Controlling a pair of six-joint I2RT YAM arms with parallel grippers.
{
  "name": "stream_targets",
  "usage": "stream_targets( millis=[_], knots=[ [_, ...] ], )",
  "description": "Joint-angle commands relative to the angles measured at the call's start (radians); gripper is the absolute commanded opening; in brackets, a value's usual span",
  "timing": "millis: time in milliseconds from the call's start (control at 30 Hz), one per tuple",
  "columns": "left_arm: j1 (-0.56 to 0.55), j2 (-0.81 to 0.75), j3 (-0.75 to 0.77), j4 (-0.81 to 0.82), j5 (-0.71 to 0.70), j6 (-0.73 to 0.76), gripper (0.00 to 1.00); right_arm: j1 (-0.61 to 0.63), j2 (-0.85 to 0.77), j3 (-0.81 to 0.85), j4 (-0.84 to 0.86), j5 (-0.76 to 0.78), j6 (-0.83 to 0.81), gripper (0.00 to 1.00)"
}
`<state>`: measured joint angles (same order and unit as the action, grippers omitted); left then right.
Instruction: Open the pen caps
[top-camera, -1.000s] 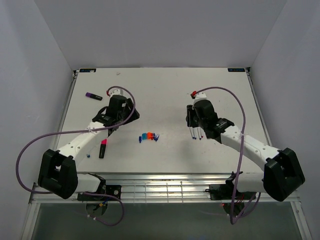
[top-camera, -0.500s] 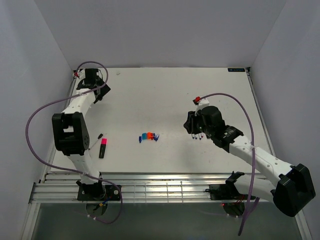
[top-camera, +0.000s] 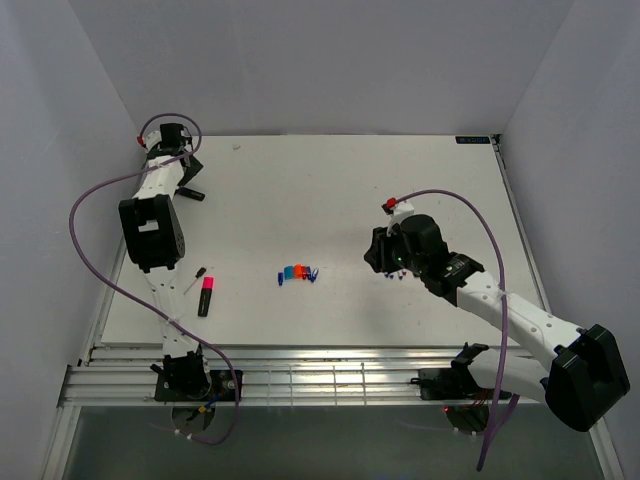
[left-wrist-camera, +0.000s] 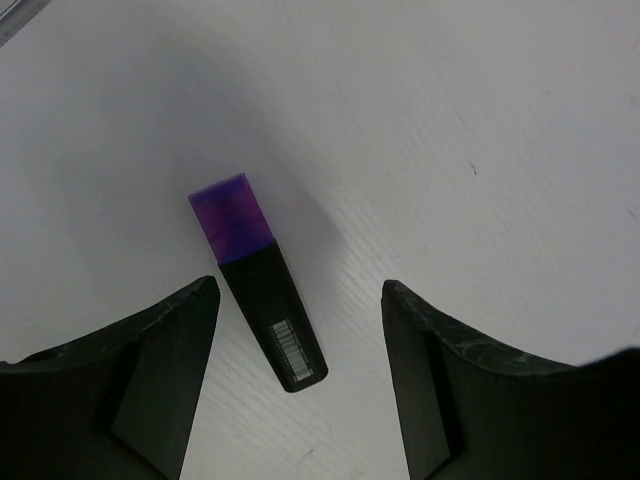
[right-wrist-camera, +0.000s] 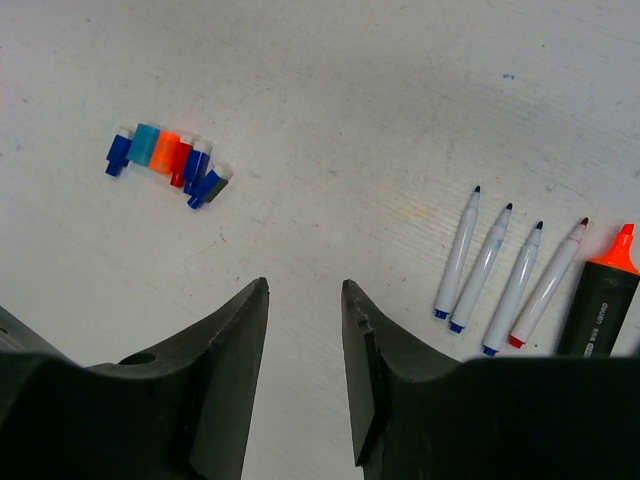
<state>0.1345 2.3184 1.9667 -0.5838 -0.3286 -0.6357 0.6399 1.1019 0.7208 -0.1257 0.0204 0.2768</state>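
A black highlighter (left-wrist-camera: 275, 320) with a purple cap (left-wrist-camera: 232, 218) lies capped at the table's far left. My left gripper (left-wrist-camera: 300, 290) hangs over it, open, and the highlighter's black end sits between the fingers, nearer the left one. Several loose pen caps (right-wrist-camera: 170, 158), blue, teal, orange and red, lie in a cluster (top-camera: 297, 272) mid-table. My right gripper (right-wrist-camera: 305, 287) is open and empty above bare table between the cluster and several uncapped white pens (right-wrist-camera: 490, 270). An uncapped orange highlighter (right-wrist-camera: 605, 300) lies beside those pens.
A black highlighter with a magenta cap (top-camera: 206, 296) lies near the left front, with a thin pen (top-camera: 197, 277) next to it. The left arm (top-camera: 150, 230) stretches along the table's left edge. The enclosure walls stand close on the left, right and back.
The left arm has swung from mid-left to the far left corner, over the purple-capped highlighter. The right gripper has shifted slightly toward the table's front. Both jaws stand slightly wider.
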Motion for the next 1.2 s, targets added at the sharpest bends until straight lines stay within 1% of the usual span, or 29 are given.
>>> stream_targets(
  millis=[0,100,500,733,833,867,967,1000,1067,1100,1167],
  knots=[
    [0.023,0.012,0.083,-0.027,-0.044,0.008,0.77,0.004,0.001,-0.018,0.047,-0.008,-0.016,0.42],
    [0.034,0.042,0.113,-0.031,-0.029,0.011,0.77,0.003,0.001,-0.018,0.047,0.006,-0.019,0.42],
    [0.050,0.108,0.135,-0.033,-0.027,0.019,0.77,0.003,0.001,-0.020,0.047,0.019,-0.024,0.42],
    [0.053,0.156,0.158,-0.051,-0.050,0.037,0.76,0.003,0.003,-0.026,0.049,0.030,-0.024,0.42],
    [0.053,0.165,0.147,-0.057,-0.072,0.054,0.71,0.003,0.001,-0.026,0.052,0.032,-0.024,0.42],
    [0.051,0.168,0.141,-0.060,-0.075,0.068,0.65,0.004,-0.002,-0.027,0.051,0.030,-0.021,0.42],
    [0.051,0.176,0.118,-0.060,-0.089,0.090,0.59,0.004,-0.016,-0.032,0.051,0.032,-0.021,0.42],
    [0.051,0.179,0.110,-0.059,-0.090,0.097,0.51,0.003,-0.028,-0.035,0.051,0.035,-0.021,0.42],
    [0.051,0.179,0.086,-0.057,-0.093,0.102,0.45,0.003,-0.039,-0.040,0.051,0.044,-0.021,0.42],
    [0.051,0.176,0.077,-0.057,-0.095,0.102,0.37,0.003,-0.048,-0.044,0.052,0.047,-0.021,0.42],
    [0.051,0.176,0.058,-0.057,-0.081,0.102,0.31,0.003,-0.048,-0.044,0.052,0.050,-0.021,0.42]
  ],
)
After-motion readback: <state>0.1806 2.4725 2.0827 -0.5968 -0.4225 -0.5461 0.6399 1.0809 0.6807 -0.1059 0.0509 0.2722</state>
